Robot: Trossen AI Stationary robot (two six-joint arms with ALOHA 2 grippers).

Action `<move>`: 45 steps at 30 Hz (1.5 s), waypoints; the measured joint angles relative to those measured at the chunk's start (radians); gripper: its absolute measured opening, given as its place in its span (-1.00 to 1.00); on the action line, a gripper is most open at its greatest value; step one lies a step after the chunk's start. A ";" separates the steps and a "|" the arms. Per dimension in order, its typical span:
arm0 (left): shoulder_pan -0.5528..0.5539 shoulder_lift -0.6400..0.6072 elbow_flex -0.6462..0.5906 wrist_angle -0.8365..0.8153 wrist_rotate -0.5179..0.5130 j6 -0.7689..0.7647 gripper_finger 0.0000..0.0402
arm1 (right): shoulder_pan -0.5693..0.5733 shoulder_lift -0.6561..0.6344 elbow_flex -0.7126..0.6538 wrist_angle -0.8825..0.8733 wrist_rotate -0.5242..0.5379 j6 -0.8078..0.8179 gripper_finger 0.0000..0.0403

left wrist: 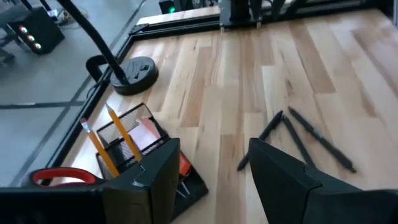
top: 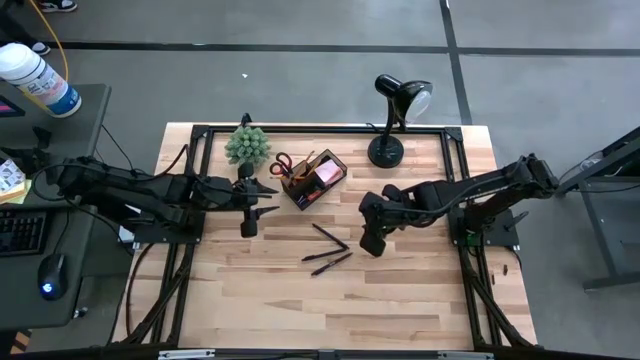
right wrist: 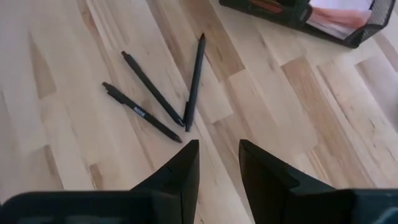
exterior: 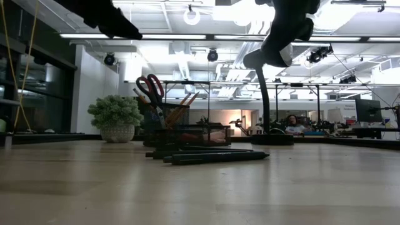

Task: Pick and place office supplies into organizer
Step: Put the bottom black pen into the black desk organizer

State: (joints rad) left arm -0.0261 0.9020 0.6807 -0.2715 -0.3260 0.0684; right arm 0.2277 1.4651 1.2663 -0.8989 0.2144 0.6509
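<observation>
The black mesh organizer (top: 315,178) stands on the table's far middle and holds red-handled scissors (top: 283,165), orange pencils (left wrist: 102,146) and a pink pad (top: 327,172). Three black pens (top: 330,250) lie flat on the wood on the organizer's near side, also seen in the right wrist view (right wrist: 155,90). My left gripper (left wrist: 211,149) hovers open just left of the organizer (left wrist: 134,149), above the table, with nothing between its fingers. My right gripper (right wrist: 219,144) hangs open above the table, just right of the pens, tilted down toward them.
A black desk lamp (top: 395,115) stands at the far right of the organizer, its round base (left wrist: 134,71) on the wood. A small green plant (top: 247,146) sits at the far left. Bare wood lies along the table's near side (top: 330,310).
</observation>
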 joint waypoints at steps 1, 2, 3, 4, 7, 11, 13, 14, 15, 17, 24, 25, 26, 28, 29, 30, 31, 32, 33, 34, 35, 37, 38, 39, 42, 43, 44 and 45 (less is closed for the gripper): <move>0.000 0.000 0.000 -0.002 0.000 0.011 -0.11 | 0.000 0.000 0.000 -0.001 -0.003 -0.003 -0.47; 0.000 0.000 0.000 -0.002 -0.002 0.022 -0.11 | 0.000 0.000 0.000 -0.003 -0.007 -0.005 -0.47; 0.000 0.000 0.000 -0.002 -0.007 0.030 -0.11 | 0.000 0.000 0.000 -0.008 -0.008 -0.006 -0.48; 0.000 0.000 0.000 -0.002 -0.008 0.031 -0.11 | 0.000 0.000 0.000 -0.017 -0.009 -0.006 -0.48; 0.000 0.000 0.000 -0.002 -0.052 0.042 -0.11 | 0.000 0.000 0.000 -0.059 -0.008 -0.010 -0.52; 0.000 0.000 0.000 -0.002 -0.095 0.087 -0.11 | 0.000 0.000 0.000 -0.111 0.011 -0.020 -0.60; 0.000 0.000 0.000 -0.002 -0.120 0.092 -0.11 | 0.000 0.000 0.000 -0.125 0.020 -0.017 -0.66; 0.000 0.000 0.000 -0.002 -0.128 0.092 -0.11 | 0.000 0.000 0.000 -0.128 0.021 -0.015 -0.68; 0.000 0.000 0.000 -0.002 -0.130 0.090 -0.11 | -0.001 0.000 0.000 -0.130 0.021 -0.015 -0.72; 0.000 0.000 0.000 -0.002 -0.131 0.089 -0.11 | -0.001 0.000 0.000 -0.133 0.021 -0.040 -0.78; 0.000 0.000 0.000 0.003 -0.102 0.126 -0.11 | 0.002 0.000 0.000 -0.083 0.021 -0.172 -0.92; 0.000 0.000 0.000 0.011 -0.088 0.117 -0.11 | 0.001 0.000 0.000 -0.060 0.021 -0.189 -0.93; 0.000 0.000 0.000 0.022 -0.081 0.105 -0.11 | -0.003 0.000 0.000 -0.041 0.021 -0.207 -0.93; 0.000 0.000 0.000 0.039 -0.076 0.083 -0.11 | -0.006 0.000 0.000 -0.004 0.021 -0.227 -0.93; 0.000 0.000 0.000 0.040 -0.078 0.083 -0.11 | -0.006 0.000 0.000 0.022 0.021 -0.230 -0.93; 0.000 0.000 0.000 0.040 -0.081 0.083 -0.11 | -0.007 0.000 0.000 0.048 0.022 -0.230 -0.92; 0.000 0.000 0.000 0.040 -0.082 0.083 -0.11 | -0.007 0.000 0.000 0.075 0.021 -0.230 -0.92; 0.000 0.000 0.000 0.040 -0.081 0.083 -0.11 | -0.007 0.000 0.000 0.101 0.019 -0.233 -0.91; 0.000 0.000 0.000 0.040 -0.077 0.083 -0.11 | -0.007 0.000 0.000 0.126 0.015 -0.238 -0.91; 0.000 0.000 0.000 0.039 -0.073 0.082 -0.11 | -0.007 0.000 0.000 0.147 0.014 -0.243 -0.90; 0.000 0.000 0.000 0.039 -0.068 0.080 -0.11 | -0.007 0.000 0.000 0.164 0.014 -0.247 -0.90; 0.000 0.000 0.000 0.039 -0.044 0.045 -0.11 | -0.006 0.000 0.000 0.185 0.013 -0.233 -0.90; 0.000 0.000 0.000 0.039 -0.040 0.016 -0.11 | -0.006 0.000 0.000 0.190 0.013 -0.226 -0.90; 0.000 0.000 0.000 0.039 -0.036 -0.015 -0.11 | -0.006 0.000 0.000 0.191 0.012 -0.219 -0.90; 0.000 0.000 0.000 0.043 -0.021 -0.105 -0.11 | -0.003 0.000 0.000 0.189 0.016 -0.206 -0.92; 0.000 0.000 0.000 0.043 -0.012 -0.125 -0.11 | 0.000 0.000 0.000 0.188 0.021 -0.205 -0.93; 0.000 0.000 0.000 0.044 0.005 -0.140 -0.11 | 0.002 0.000 0.000 0.188 0.023 -0.207 -0.93; 0.000 0.000 0.000 0.043 0.022 -0.150 -0.11 | 0.004 0.000 0.000 0.188 0.024 -0.209 -0.93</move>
State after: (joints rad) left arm -0.0261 0.9020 0.6807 -0.2283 -0.3040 -0.0811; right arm 0.2312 1.4651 1.2663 -0.7107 0.2380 0.4423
